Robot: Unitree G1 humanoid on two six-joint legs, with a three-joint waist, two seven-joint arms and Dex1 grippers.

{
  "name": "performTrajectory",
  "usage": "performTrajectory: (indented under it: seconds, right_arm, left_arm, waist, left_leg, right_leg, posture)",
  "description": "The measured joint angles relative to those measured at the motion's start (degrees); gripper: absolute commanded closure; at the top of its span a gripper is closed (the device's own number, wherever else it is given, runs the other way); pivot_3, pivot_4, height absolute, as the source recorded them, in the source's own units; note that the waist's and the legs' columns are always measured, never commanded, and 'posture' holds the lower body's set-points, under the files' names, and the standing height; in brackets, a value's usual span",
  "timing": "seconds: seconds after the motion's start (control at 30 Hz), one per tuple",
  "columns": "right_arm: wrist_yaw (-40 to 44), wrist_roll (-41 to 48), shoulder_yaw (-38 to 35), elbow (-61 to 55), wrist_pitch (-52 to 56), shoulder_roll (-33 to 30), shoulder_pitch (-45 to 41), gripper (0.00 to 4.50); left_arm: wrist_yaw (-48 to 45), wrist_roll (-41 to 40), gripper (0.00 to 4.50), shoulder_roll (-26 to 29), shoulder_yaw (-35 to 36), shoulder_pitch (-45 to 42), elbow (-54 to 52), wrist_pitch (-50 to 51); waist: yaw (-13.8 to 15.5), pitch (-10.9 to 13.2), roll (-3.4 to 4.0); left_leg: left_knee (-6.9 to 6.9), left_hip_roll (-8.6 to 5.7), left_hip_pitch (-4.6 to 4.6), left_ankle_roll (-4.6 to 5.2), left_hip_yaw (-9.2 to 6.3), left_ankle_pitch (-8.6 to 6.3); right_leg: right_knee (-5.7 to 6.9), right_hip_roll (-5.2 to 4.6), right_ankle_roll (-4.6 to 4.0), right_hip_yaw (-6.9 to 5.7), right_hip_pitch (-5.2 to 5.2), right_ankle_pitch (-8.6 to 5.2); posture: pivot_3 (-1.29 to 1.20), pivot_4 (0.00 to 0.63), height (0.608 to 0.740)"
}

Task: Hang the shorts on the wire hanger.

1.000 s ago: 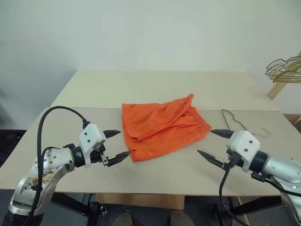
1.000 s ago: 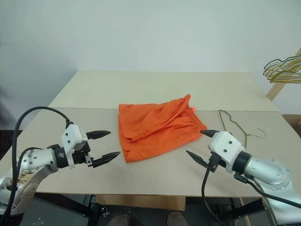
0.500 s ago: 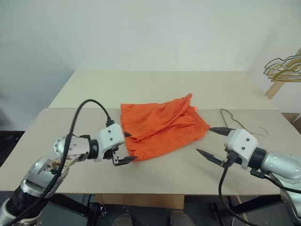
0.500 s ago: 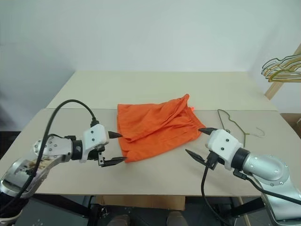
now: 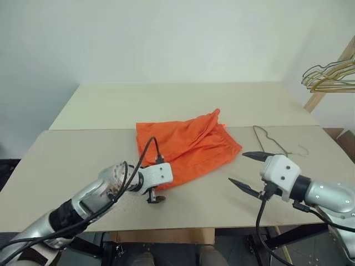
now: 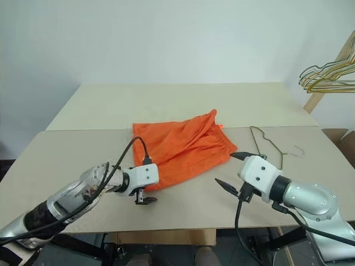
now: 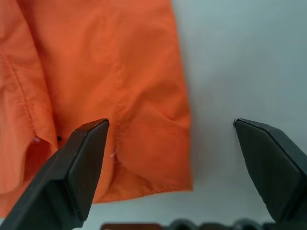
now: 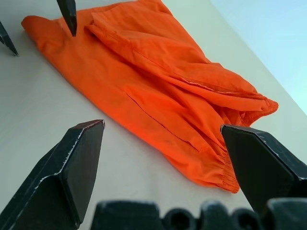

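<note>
Left gripper (image 5: 157,197) now stands spread wide at the near corner of the shorts (image 5: 186,146), pointing steeply down at the table (image 5: 72,160), where a second ago it hovered level and well out to the left of the cloth; the arm has swung inward and its wrist has tipped over. In the left wrist view one finger (image 7: 76,167) sits over the orange hem and the other (image 7: 273,163) over bare board, with the corner of the shorts showing between them. From the head views the white wrist housing hides most of those fingers, so whether the tips touch the fabric or the table cannot be told. Right gripper (image 5: 245,169) has kept its place at the right, jaws apart and empty, aimed slightly downward toward the shorts; its wrist view shows the crumpled shorts (image 8: 158,91) lying flat ahead, and the two dark tips of the other gripper at the far corner. The shorts lie in the middle of the table, unmoved. The wire hanger (image 5: 272,145) lies flat just to their right, apart from the cloth, its near part hidden behind the right gripper. Gold and green hangers (image 5: 327,75) on a wooden rack are cut off at the picture's right edge.
</note>
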Motion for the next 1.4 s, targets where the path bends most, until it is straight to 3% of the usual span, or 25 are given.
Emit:
performTrajectory:
  seconds: [0.13, 0.43, 0.63, 0.87, 1.1, 1.2, 1.4]
  right_arm:
    - [-0.4, 0.04, 0.01, -0.95, 0.04, 0.12, 0.0, 0.0]
    - [-0.25, 0.14, 1.19, -1.78, 0.05, 0.14, -0.54, 0.0]
    - [2.43, -3.48, 6.87, 5.07, -3.38, -2.11, -5.93, 0.0]
    - [-1.51, -24.92, 23.41, 28.62, -19.14, -1.94, -19.38, 0.0]
    - [-9.0, -37.63, 31.3, 49.29, -32.79, 2.3, -30.25, 0.0]
    - [-11.3, -40.24, 32.91, 55.11, -36.47, 4.52, -33.7, 0.63]
    - [-13.91, -42.51, 34.49, 64.58, -43.18, 7.47, -37.15, 2.71]
  left_arm:
    - [0.53, 3.8, 1.48, -1.31, -1.76, -0.1, 1.47, -2.49]
    - [0.8, 8.76, 4.44, -0.95, -0.65, -0.1, 7.98, -5.81]
    - [-2.23, 7.45, 4.44, -0.84, 4.23, -0.22, 11.04, -6.78]
    - [-9.79, 2.56, 4.44, 4.42, 12.8, -2.84, 10.31, -8.13]
    - [-12.02, 0.34, 4.44, 8.57, 18.3, -0.6, 6.25, -7.61]
    - [-11.98, 0.0, 4.5, 9.14, 19.23, 0.26, 5.22, -6.63]
    - [-11.94, -0.53, 4.5, 10.36, 21.14, 2.1, 3.76, -5.6]
  waist:
    - [0.04, -0.18, 0.19]
    - [-1.08, -0.35, 0.28]
    - [-1.81, -0.35, 0.28]
    - [-1.71, -0.34, 0.27]
    - [-1.47, -0.33, 0.26]
    - [-1.44, -0.33, 0.25]
    - [-1.29, -0.33, 0.24]
  left_leg:
    - [0.0, 0.0, 0.04, 0.0, -0.01, 0.0]
    - [0.0, 0.04, 0.05, 0.0, -0.04, 0.0]
    - [0.0, 0.05, -0.02, 0.0, -0.06, 0.0]
    - [-0.01, 0.02, -0.1, 0.0, -0.03, 0.0]
    - [0.0, 0.0, -0.08, 0.0, -0.06, 0.01]
    - [0.0, 0.0, -0.02, 0.0, -0.09, 0.01]
    - [0.0, 0.0, -0.03, 0.01, -0.15, 0.01]
  right_leg:
    - [0.0, 0.01, 0.05, -0.01, 0.06, -0.03]
    - [0.03, 0.07, 0.04, 0.0, 0.04, -0.03]
    - [0.03, 0.07, 0.04, -0.01, -0.06, -0.02]
    - [0.05, 0.03, -0.39, -0.01, -0.2, 0.23]
    - [0.1, -0.01, -0.43, 0.0, -0.19, 0.25]
    - [0.12, 0.01, -0.45, -0.01, -0.13, 0.26]
    - [0.14, 0.01, -0.46, -0.02, -0.13, 0.27]
  posture:
    - [-0.19, 0.028, 0.74]
    - [-0.17, 0.027, 0.74]
    - [-0.16, 0.019, 0.74]
    - [-0.1, 0.014, 0.74]
    - [-0.04, 0.014, 0.74]
    - [-0.03, 0.018, 0.74]
    - [-0.02, 0.025, 0.74]
